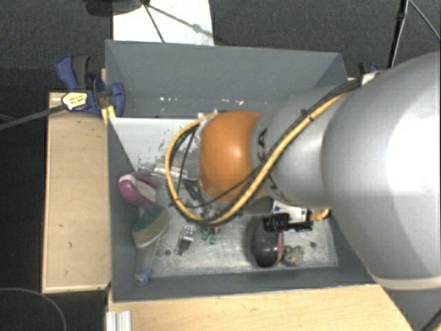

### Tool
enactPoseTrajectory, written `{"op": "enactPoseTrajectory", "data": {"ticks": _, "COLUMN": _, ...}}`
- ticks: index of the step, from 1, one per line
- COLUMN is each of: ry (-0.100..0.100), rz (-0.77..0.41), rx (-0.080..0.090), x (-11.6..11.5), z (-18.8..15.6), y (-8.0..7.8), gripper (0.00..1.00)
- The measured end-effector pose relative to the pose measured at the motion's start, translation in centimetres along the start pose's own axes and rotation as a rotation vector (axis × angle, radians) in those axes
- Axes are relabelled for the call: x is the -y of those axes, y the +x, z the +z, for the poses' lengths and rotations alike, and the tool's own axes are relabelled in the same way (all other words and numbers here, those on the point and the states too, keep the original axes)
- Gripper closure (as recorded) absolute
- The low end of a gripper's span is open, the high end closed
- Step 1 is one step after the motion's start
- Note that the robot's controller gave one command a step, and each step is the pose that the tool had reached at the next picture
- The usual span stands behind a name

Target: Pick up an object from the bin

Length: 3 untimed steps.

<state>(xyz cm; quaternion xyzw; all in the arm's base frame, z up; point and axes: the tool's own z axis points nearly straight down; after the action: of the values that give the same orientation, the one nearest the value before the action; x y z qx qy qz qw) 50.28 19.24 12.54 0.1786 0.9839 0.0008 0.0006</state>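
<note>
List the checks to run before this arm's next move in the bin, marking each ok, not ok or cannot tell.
1. Things to pick in the bin: ok; a pink rounded thing, a green-and-beige wedge and a dark rounded thing lie on its floor.
2. State of the gripper: cannot tell; the orange wrist cover hides most of it.
3. Thing under the gripper: cannot tell; the pink rounded thing lies nearest.
4. Yellow cable clear of things: cannot tell; its loop hangs above a small green piece.
</note>
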Motion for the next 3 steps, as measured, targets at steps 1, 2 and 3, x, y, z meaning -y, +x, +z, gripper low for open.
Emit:
{"op": "enactPoseTrajectory", "data": {"ticks": 1, "ry": 0.024, "rz": 0.106, "rx": -0.003, "x": -3.5, "z": 4.7, "y": -2.2, "gripper": 0.0}}
{"op": "enactPoseTrajectory", "data": {"ticks": 2, "ry": -0.003, "rz": -0.22, "rx": 0.007, "x": 5.2, "z": 5.2, "y": -0.8, "gripper": 0.0}}
{"op": "enactPoseTrajectory", "data": {"ticks": 3, "ry": 0.003, "rz": -0.204, "rx": 0.005, "x": 12.2, "z": 0.6, "y": -2.6, "gripper": 0.0}}
